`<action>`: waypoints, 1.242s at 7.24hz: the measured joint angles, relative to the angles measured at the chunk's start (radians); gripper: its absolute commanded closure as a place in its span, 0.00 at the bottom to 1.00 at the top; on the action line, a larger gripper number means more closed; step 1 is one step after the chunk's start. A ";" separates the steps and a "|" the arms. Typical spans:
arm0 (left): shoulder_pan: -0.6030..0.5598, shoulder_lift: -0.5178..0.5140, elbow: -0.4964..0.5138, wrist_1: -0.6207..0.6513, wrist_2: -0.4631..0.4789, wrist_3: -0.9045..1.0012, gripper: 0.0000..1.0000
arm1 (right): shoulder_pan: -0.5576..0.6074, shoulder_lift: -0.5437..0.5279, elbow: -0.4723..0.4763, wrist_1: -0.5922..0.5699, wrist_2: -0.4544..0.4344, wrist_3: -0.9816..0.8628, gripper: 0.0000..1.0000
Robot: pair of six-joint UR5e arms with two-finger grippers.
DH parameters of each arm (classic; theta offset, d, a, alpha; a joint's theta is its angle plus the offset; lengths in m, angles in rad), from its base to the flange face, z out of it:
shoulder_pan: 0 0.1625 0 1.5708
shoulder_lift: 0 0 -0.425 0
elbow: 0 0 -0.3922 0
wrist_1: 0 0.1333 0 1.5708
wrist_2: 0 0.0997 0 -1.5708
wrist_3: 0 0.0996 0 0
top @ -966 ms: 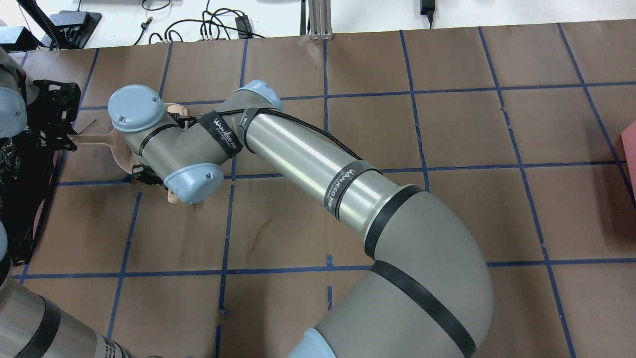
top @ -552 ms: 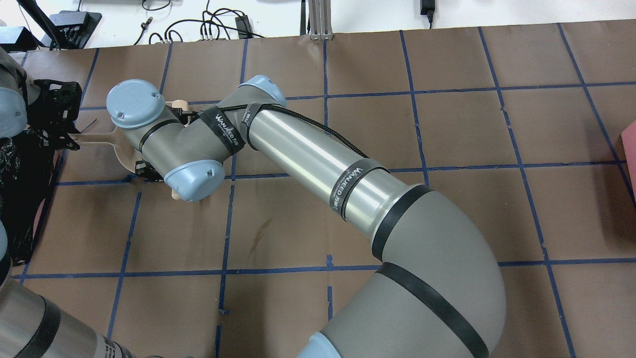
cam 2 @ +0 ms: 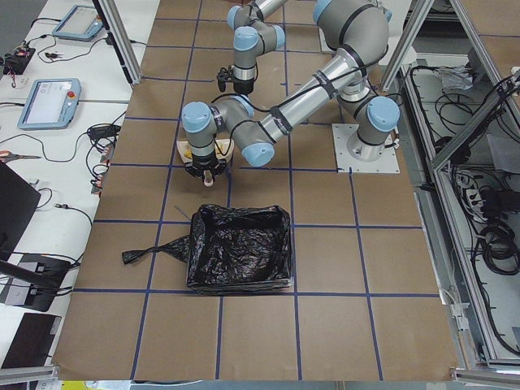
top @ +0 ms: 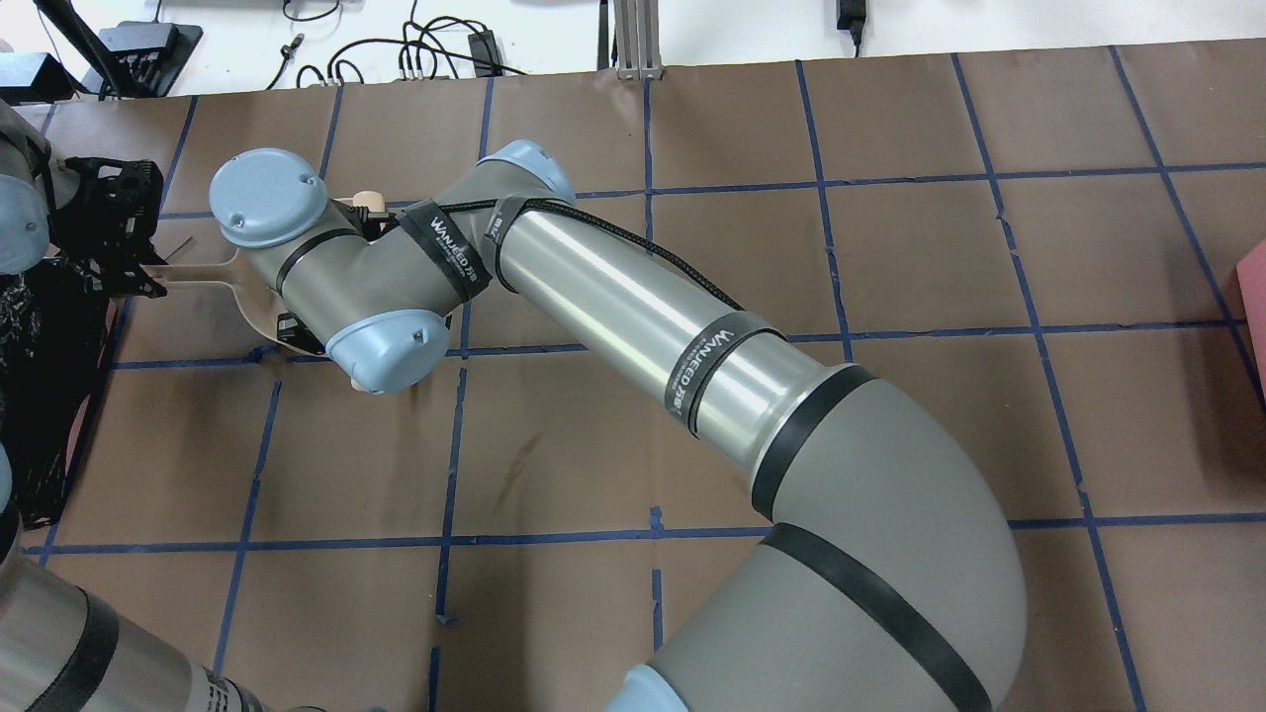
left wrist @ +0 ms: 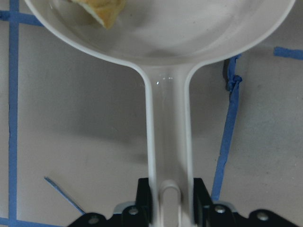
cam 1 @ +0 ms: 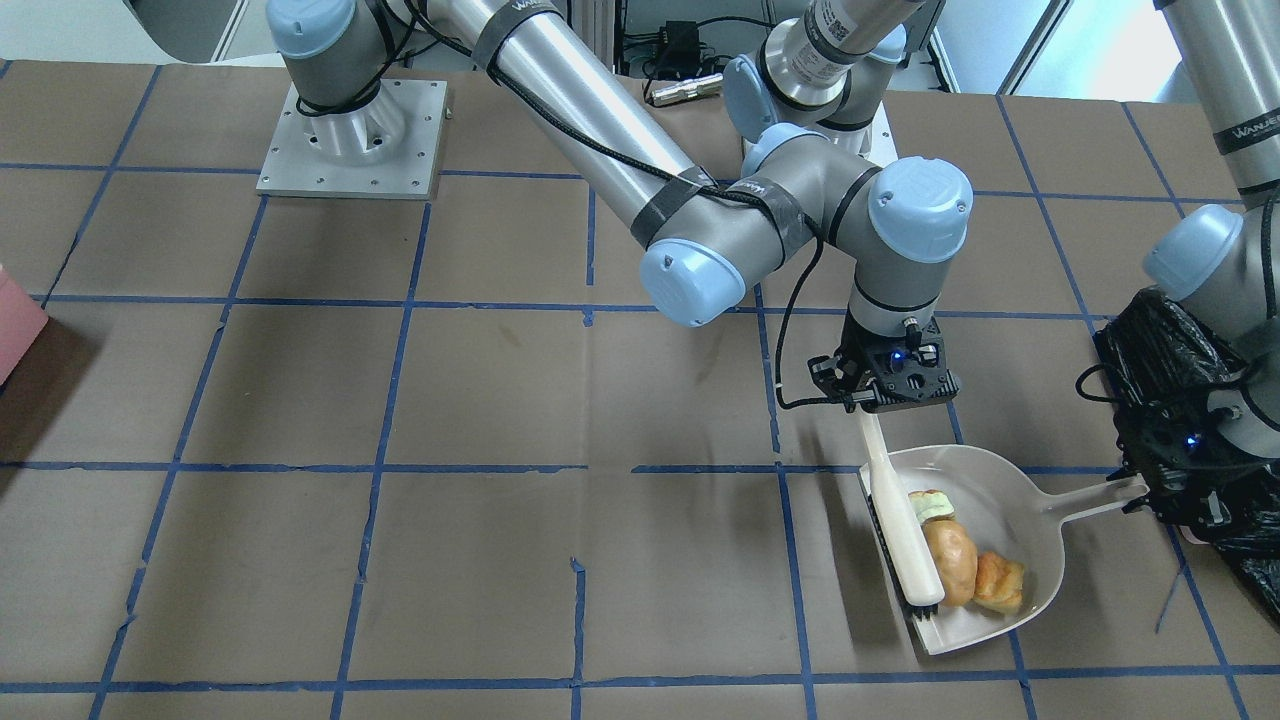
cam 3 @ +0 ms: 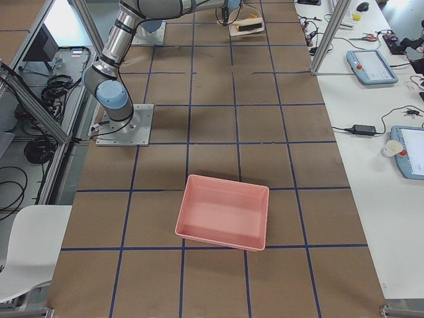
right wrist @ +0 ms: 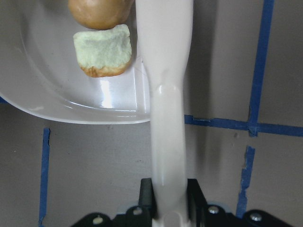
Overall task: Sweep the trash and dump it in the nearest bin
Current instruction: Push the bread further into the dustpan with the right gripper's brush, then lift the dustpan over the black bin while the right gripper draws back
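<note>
Bin (cam 2: pixel 240 244): black-bagged, far left on bench (cam 1: pixel 400 400).
Left gripper (left wrist: pixel 171 197): just beside bin, clamped on end of pan (cam 1: pixel 1000 490) handle.
Pan: held above bench, handle toward bin, mouth facing away.
Trash (cam 1: pixel 950 560): inside pan. Brown lump in middle, pale chunk on either side, lump touching brush (cam 1: pixel 900 520).
Brush: lies across pan mouth, bristles down.
Right gripper (right wrist: pixel 169 193): closed around brush handle, on robot's side of pan.

— What lies apart from the work?
— A pink rectangular tub (cam 3: pixel 224 213), open side up, on the brown-papered table (cam 3: pixel 212 112) (blue tape lines (cam 3: pixel 232 141) grid it).
— And off the table?
— A white chair (cam 3: pixel 30 255); a teach pendant (cam 3: pixel 371 66).
</note>
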 measured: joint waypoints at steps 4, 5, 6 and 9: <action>0.006 0.017 0.003 -0.046 -0.056 -0.056 1.00 | -0.047 -0.113 0.131 0.061 -0.022 0.001 0.92; 0.007 0.024 0.004 -0.057 -0.064 -0.072 1.00 | -0.066 -0.147 0.180 0.060 -0.025 -0.001 0.92; 0.011 0.029 0.007 -0.067 -0.077 -0.087 1.00 | -0.084 -0.174 0.217 0.064 -0.033 -0.003 0.92; 0.037 0.050 0.014 -0.101 -0.125 -0.107 1.00 | -0.102 -0.234 0.319 0.074 -0.059 0.001 0.92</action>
